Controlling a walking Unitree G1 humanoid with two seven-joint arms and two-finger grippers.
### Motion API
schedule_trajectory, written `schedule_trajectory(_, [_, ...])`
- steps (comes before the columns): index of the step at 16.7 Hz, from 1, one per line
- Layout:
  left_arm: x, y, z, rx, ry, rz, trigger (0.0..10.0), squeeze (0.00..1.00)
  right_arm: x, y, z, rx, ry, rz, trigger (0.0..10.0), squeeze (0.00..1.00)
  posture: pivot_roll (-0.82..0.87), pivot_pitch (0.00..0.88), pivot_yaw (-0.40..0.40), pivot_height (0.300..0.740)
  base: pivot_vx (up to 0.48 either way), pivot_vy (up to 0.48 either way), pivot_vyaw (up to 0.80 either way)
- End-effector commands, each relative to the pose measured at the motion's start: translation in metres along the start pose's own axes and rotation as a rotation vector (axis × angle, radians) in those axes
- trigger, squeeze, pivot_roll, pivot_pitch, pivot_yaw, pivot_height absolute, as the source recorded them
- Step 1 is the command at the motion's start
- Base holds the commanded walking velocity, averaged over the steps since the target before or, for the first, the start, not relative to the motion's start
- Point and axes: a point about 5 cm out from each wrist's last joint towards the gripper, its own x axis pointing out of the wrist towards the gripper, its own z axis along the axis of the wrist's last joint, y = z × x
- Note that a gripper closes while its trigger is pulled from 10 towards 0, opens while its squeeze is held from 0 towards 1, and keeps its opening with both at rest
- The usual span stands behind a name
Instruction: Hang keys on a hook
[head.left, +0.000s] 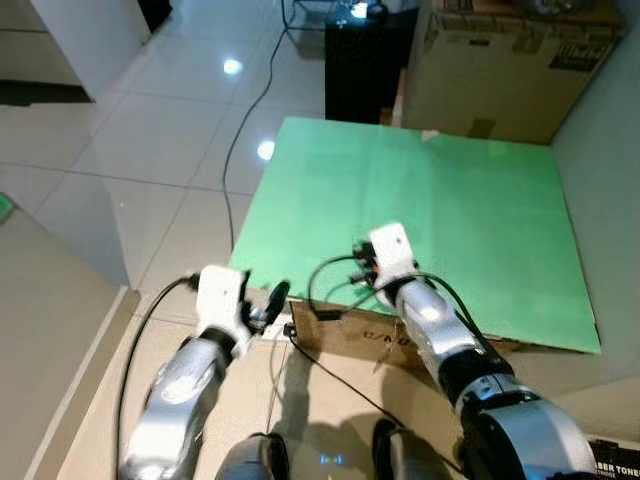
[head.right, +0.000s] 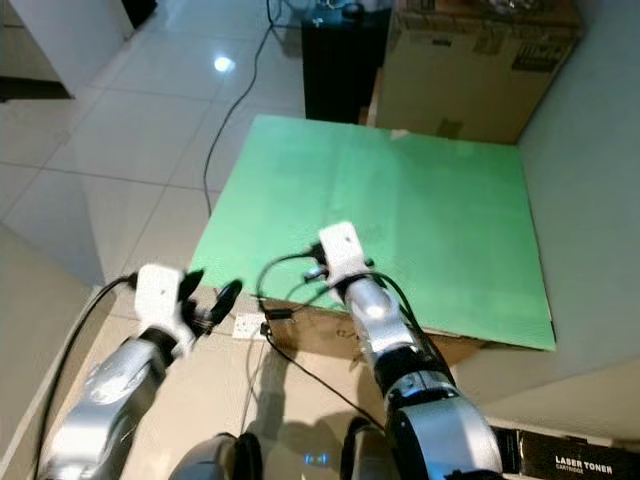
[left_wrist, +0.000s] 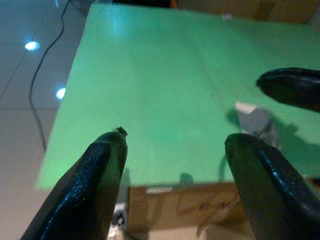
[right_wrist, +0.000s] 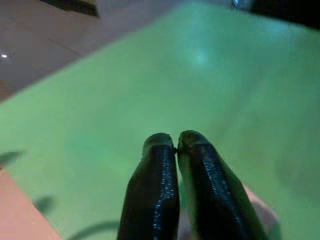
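No keys or hook can be made out; the task is judged barely begun. Over the green board's (head.left: 470, 220) near edge, the left gripper (left_wrist: 175, 150) is spread wide and empty, the right gripper (right_wrist: 176, 145) closed on nothing

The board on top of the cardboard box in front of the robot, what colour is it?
Plain bright green board, with no pattern; the left eye view shows it best.

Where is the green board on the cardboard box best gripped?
By its near-left edge, coming from the robot's side, one finger above and one below: the green board is thin, lies flat, and that corner seems to jut past the cardboard box.
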Motion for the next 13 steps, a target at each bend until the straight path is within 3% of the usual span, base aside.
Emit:
schedule_trajectory(1, [0.004, -0.002, -0.004, 0.004, 0.007, -0.002, 10.0, 0.0, 0.003, 0.003, 0.009, -0.031, -0.031, 0.026, 0.0, 0.0, -0.03, 0.091, 0.043, 0.736, 0.0, 0.0, 0.0])
schedule_trajectory(3, [0.018, -0.005, -0.002, -0.007, -0.01, -0.022, 10.0, 0.0, 0.002, 0.002, 0.017, -0.043, -0.082, 0.002, 0.0, 0.0, -0.06, 0.039, 0.038, 0.736, 0.0, 0.0, 0.0])
schedule_trajectory(4, [0.023, -0.006, -0.002, -0.01, -0.005, -0.034, 10.0, 0.0, -0.002, 0.002, 0.016, -0.043, -0.098, 0.0, 8.6, 0.0, -0.07, 0.024, 0.039, 0.736, 0.0, 0.0, 0.0])
schedule_trajectory(5, [0.03, -0.008, -0.003, 0.015, 0.003, -0.051, 10.0, 0.0, -0.012, 0.007, 0.011, -0.045, -0.131, 0.017, 10.0, 1.0, -0.08, 0.002, 0.041, 0.736, 0.0, 0.0, 0.0])
schedule_trajectory(6, [0.032, -0.008, -0.003, 0.019, 0.004, -0.054, 10.0, 0.0, -0.017, 0.01, 0.008, -0.054, -0.139, 0.026, 10.0, 1.0, -0.09, 0.0, 0.041, 0.736, 0.0, 0.0, 0.0])
schedule_trajectory(7, [0.044, -0.008, 0.001, 0.007, -0.011, -0.056, 10.0, 0.0, -0.044, 0.015, -0.015, -0.054, -0.109, 0.031, 10.0, 1.0, -0.11, 0.0, 0.049, 0.736, 0.0, 0.0, 0.0])
schedule_trajectory(11, [0.055, -0.009, 0.002, 0.014, -0.017, -0.085, 10.0, 0.0, -0.085, 0.001, -0.054, 0.015, 0.003, -0.12, 10.0, 1.0, -0.15, 0.0, 0.075, 0.736, 0.0, 0.0, 0.0])
schedule_trajectory(13, [0.059, -0.009, -0.001, -0.007, -0.005, -0.088, 10.0, 0.0, -0.107, -0.005, -0.062, 0.031, 0.048, -0.191, 10.0, 1.0, -0.17, 0.0, 0.096, 0.732, 0.0, 0.201, -0.23])
